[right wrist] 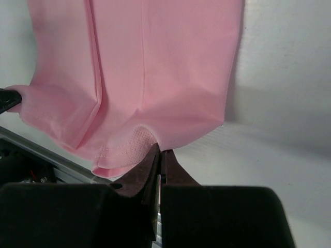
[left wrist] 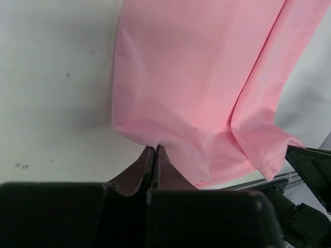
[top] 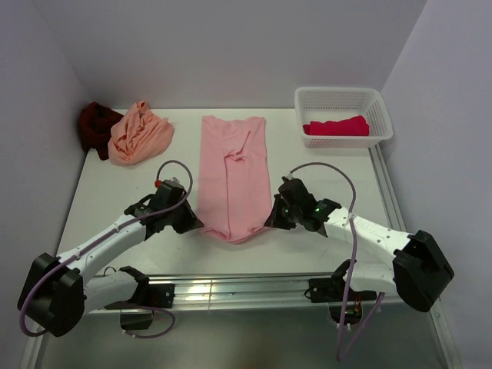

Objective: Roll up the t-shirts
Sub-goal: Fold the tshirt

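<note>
Rolling not yet begun on the folded light pink t-shirt [top: 233, 177]

The light pink t-shirt lay flat at the centre of the tabletop [top: 115, 184], folded lengthwise into a long strip running from 12 to 6 o'clock, with no turn of a roll at either end; the left hand [top: 191, 223] pinched its near hem at about 7 o'clock and the right hand [top: 273, 219] pinched the same hem at about 5 o'clock, both sets of jaws pressed together on cloth; the crimson-pink t-shirt [top: 336, 126] sat in the basket [top: 344, 96] at 2 o'clock, probably finished, though its roll could not be made out; the peach-orange t-shirt [top: 140, 132] and dark maroon t-shirt [top: 96, 127] lay crumpled at 10 o'clock, seemingly unworked; so most of the task looked left.
</note>
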Available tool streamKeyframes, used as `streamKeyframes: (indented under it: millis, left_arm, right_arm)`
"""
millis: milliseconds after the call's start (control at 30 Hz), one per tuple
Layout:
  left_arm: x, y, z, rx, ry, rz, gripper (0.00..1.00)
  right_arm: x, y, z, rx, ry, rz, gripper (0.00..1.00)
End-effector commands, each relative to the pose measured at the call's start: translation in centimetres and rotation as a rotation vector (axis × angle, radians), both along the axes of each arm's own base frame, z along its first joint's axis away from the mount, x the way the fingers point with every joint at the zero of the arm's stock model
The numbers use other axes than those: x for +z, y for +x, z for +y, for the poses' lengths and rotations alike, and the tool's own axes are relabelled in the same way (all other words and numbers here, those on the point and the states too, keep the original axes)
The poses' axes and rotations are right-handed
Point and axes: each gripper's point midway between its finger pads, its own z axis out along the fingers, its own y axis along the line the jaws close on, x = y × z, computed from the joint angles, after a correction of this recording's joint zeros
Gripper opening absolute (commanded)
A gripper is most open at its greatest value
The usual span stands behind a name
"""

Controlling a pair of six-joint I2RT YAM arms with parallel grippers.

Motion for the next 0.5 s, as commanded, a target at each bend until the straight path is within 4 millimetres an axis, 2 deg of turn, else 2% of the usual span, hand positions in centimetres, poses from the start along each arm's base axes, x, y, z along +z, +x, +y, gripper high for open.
streamKeyframes:
  millis: [0,133,467]
  left_arm:
    - [2.4,2.1,-0.9,0.003,-0.03,-0.065,0.0]
    - [3.4,3.4,-0.9,0.016,-0.017,-0.087,0.0]
    - [4.4,6.0,-0.2,0.042,0.015,-0.119,0.0]
  right_arm:
    - [1.9,1.8,0.7,0.036,0.028,-0.058,0.01]
    - [2.0,2.8,0.5,0.038,0.021,-0.057,0.01]
    - [2.5,5.6,0.5,0.046,0.002,-0.057,0.01]
